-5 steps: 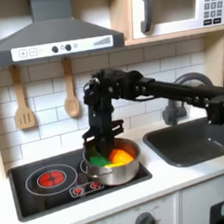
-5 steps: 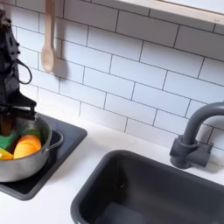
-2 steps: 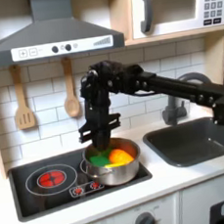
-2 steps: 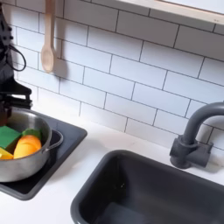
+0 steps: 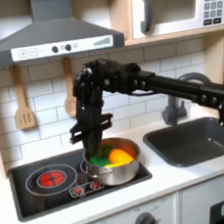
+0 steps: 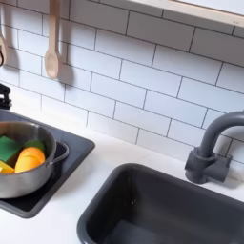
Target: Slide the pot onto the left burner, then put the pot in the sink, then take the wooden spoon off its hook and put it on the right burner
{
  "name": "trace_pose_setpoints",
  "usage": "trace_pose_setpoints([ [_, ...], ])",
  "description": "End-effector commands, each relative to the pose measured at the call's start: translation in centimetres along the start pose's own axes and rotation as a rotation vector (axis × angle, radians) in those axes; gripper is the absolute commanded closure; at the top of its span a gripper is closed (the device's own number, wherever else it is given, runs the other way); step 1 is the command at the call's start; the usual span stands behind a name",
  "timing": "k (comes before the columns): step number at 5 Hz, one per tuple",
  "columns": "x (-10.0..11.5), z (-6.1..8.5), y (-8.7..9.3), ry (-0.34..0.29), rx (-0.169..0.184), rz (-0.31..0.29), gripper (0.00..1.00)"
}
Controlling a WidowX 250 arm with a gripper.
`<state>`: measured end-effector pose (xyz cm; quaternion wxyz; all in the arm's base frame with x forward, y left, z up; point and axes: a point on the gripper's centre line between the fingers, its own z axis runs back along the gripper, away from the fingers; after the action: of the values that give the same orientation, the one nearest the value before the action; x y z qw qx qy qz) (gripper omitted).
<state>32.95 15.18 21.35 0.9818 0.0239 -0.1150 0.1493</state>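
The shiny steel pot (image 5: pixel 113 165) (image 6: pixel 23 165) sits on the stove's right-hand burner in the first exterior view, with green and orange toy food inside. My gripper (image 5: pixel 87 138) hangs just above the pot's left rim in the first exterior view, and its dark fingers blur together. The wooden spoon (image 5: pixel 70 101) (image 6: pixel 51 43) hangs on the tiled wall, partly behind my arm in the first exterior view. The dark grey sink (image 5: pixel 191 140) (image 6: pixel 164 205) lies to the right of the stove in both exterior views.
A slotted wooden spatula (image 5: pixel 22 102) hangs left of the spoon. The left burner (image 5: pixel 52 177) glows red and is bare. The dark faucet (image 6: pixel 211 152) stands behind the sink. A range hood (image 5: pixel 51 37) and a microwave (image 5: pixel 176 5) hang overhead.
My gripper has risen from the pot and shifted towards the first exterior view's left, leaving most of the second exterior view. The pot has stayed in place.
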Motion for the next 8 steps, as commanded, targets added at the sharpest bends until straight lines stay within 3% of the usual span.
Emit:
trace_pose_setpoints([
  [1,-1.7,-0.7,1.5,0.046,0.021,0.084,0.34],
  [2,-2.8,-1.0,1.7,0.065,0.026,0.096,0.00],
  [5,-4.6,-2.3,3.5,0.103,0.059,0.115,0.00],
  [7,-4.5,-2.6,4.1,0.083,0.085,0.142,0.00],
  [8,-4.8,-3.2,3.8,0.100,0.081,0.133,0.00],
])
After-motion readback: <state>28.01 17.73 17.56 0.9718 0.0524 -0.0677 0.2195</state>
